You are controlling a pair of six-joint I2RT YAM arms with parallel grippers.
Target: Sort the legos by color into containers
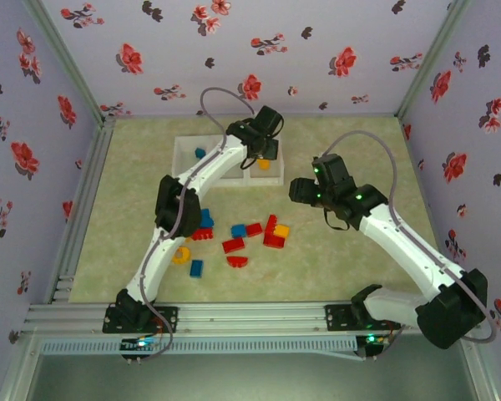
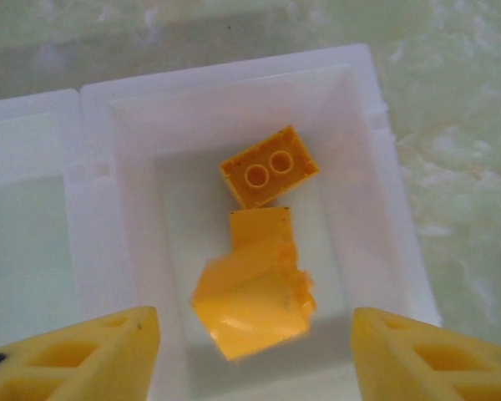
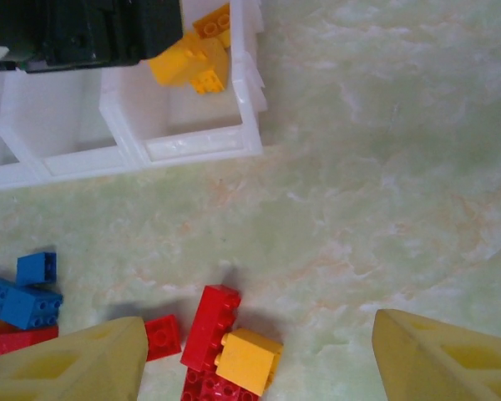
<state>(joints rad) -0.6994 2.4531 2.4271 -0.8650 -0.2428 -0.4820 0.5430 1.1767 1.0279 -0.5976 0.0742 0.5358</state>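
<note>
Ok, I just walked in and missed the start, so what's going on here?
Two robot arms are sorting small plastic toy bricks by colour into a row of white translucent plastic bins. The left gripper hangs open over the end bin, where yellow-orange bricks lie. The right gripper is open above those lying loose on the table.

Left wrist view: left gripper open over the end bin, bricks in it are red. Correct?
No, the bricks are yellow-orange, not red, as the left wrist view shows. The left gripper is open over the end bin.
</note>
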